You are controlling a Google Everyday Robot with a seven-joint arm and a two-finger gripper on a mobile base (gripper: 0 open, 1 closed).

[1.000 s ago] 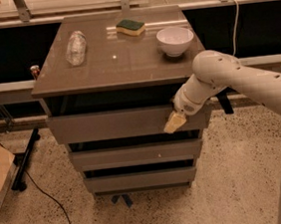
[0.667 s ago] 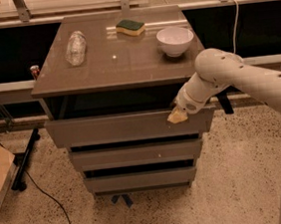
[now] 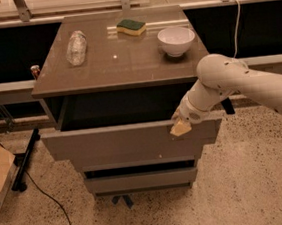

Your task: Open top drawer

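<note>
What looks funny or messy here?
Only the clear bottle: it lies on its side on the cabinet top. The top drawer sticks out, with the gripper at its front edge. Nothing spilled.

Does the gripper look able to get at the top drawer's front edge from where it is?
Probably yes. The gripper sits right at the upper edge of the top drawer front, which stands pulled out from under the cabinet top; nothing shows between them.
</note>
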